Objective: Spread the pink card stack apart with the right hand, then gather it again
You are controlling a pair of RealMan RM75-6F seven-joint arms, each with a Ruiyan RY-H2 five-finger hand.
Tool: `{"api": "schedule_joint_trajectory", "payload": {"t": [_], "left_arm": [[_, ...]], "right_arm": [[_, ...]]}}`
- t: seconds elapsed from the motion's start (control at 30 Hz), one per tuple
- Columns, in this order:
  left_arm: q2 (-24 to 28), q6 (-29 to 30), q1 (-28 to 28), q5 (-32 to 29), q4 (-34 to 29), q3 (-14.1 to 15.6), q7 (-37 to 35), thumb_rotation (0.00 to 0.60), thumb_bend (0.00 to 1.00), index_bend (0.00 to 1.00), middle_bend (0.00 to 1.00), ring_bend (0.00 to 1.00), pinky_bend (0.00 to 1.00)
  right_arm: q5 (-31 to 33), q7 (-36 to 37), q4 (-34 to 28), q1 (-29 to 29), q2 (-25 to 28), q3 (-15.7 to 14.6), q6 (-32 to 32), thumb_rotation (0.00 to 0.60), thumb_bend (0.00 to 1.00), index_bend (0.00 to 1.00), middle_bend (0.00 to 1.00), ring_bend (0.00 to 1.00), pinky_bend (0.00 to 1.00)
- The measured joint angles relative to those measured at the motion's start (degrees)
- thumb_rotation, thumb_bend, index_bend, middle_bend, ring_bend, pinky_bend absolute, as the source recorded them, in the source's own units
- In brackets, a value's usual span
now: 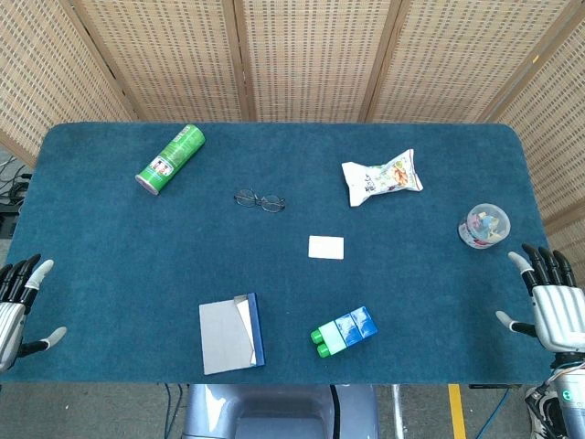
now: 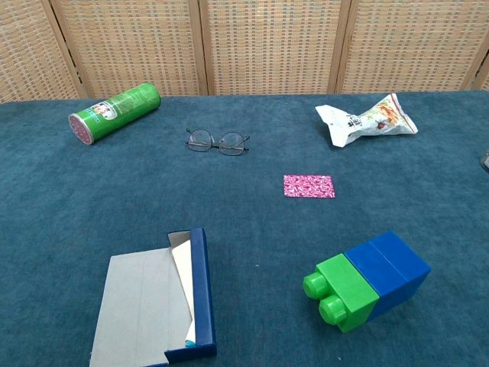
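We judge the task not yet begun: the pink card stack (image 2: 309, 186) lies squared and untouched near the middle of the table (image 1: 110, 238), beyond the building blocks (image 1: 344, 330). Our right hand (image 1: 554, 305) hovers at the table's right edge, fingers spread, holding nothing, well apart from the stack. Our left hand (image 1: 16, 306) waits likewise, empty.

Staged robot test area, blue felt table (image 1: 110, 311), woven screen panels (image 1: 311, 55) behind, floor cables (image 1: 9, 174)
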Motion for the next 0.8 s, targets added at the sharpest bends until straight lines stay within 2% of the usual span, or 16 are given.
{"api": "schedule_joint_trajectory", "payload": {"t": [0.6, 0.7, 0.8], "left_arm": [[0.5, 0.9, 0.4, 0.3, -0.7, 0.0, 0.4, 0.600, 0.12, 0.00, 0.00, 0.00, 0.00], [0.6, 0.9, 0.4, 0.3, -0.8, 0.0, 0.4, 0.600, 0.12, 0.00, 0.00, 0.00, 0.00], [0.7, 0.9, 0.4, 0.2, -0.9, 0.0, 0.6, 0.600, 0.12, 0.00, 0.00, 0.00, 0.00]], "right_arm": [[-0.8, 1.3, 0.5, -0.2, 0.3, 0.1, 0.8, 0.600, 0.03, 0.16, 0.10, 0.00, 0.02], [-0.8, 1.4, 0.5, -0.1, 0.2, 0.1, 0.6, 0.600, 0.05, 0.16, 0.10, 0.00, 0.02], [-0.8, 1.5, 0.5, 0.1, 0.3, 0.0, 0.2, 0.600, 0.12, 0.16, 0.10, 0.00, 0.02]]}}
